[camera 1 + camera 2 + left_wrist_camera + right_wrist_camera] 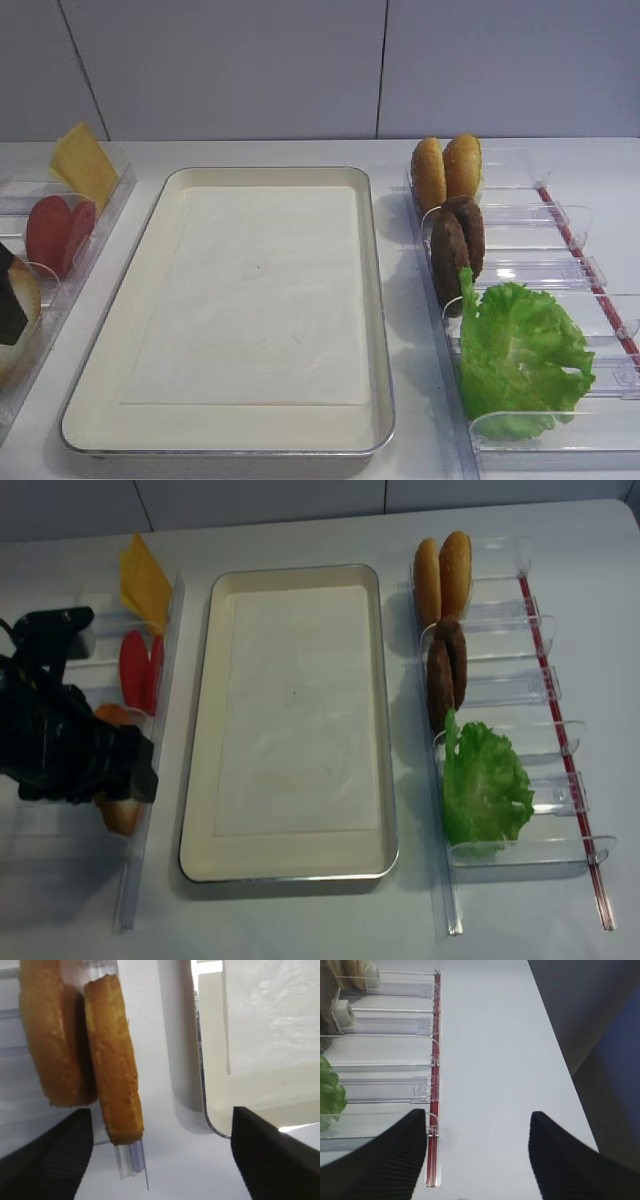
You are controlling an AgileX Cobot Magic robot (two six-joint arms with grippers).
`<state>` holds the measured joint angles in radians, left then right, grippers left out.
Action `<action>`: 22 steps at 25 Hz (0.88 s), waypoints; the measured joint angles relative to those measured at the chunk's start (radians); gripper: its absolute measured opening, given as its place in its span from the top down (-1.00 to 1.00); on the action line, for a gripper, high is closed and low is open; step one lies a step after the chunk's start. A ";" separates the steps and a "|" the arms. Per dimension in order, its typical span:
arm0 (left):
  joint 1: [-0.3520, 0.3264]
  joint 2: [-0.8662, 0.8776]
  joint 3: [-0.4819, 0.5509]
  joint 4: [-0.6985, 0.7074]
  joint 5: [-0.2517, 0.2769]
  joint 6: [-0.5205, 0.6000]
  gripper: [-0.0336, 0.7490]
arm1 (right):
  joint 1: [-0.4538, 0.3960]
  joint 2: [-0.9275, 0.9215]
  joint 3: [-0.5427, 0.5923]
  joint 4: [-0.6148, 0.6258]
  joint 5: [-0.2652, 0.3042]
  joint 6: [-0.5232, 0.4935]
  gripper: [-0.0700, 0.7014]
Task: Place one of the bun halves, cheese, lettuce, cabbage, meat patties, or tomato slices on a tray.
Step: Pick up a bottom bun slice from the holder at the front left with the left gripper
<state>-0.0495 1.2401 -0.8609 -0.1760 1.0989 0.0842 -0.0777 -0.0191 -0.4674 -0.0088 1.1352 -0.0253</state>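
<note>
The left black pincer point(160, 1152) is wide open and holds nothing. The round golden-brown bun half point(114, 1060) stands in the clear plastic rack point(131, 1160) — squeeze its flat sides gently, then lift.

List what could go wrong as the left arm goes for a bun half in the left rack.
1. The two bun halves stand on edge, pressed together, only the right one between the open left gripper's fingers; the left finger could come down on the other.
2. The clear rack wall runs beside them, so a finger might strike or drag it.
3. The tray rim sits close by; a low carry could clip it.
</note>
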 joint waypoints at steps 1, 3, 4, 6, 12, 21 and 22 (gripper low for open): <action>0.000 0.004 0.000 0.000 -0.008 0.000 -0.43 | 0.000 0.000 0.000 0.000 0.000 0.000 -0.30; 0.000 0.005 0.000 0.000 -0.019 0.002 -0.42 | 0.000 0.000 0.000 0.000 0.000 0.000 -0.30; 0.000 0.005 0.000 -0.002 -0.022 0.002 -0.41 | 0.000 0.000 0.000 0.000 0.000 0.000 -0.30; 0.000 0.006 0.000 -0.004 -0.024 0.002 -0.35 | 0.000 0.000 0.000 0.000 0.000 0.000 -0.30; 0.000 0.036 -0.008 -0.002 -0.025 0.002 -0.05 | 0.000 0.000 0.000 0.000 0.000 0.002 -0.30; 0.000 0.045 -0.011 0.065 -0.027 -0.023 0.57 | 0.000 0.000 0.000 0.000 0.000 0.004 -0.30; 0.000 0.045 -0.011 0.067 -0.027 -0.027 0.57 | 0.000 0.000 0.000 0.000 0.000 0.004 -0.30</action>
<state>-0.0495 1.2847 -0.8714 -0.1091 1.0715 0.0568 -0.0777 -0.0191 -0.4674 -0.0088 1.1352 -0.0217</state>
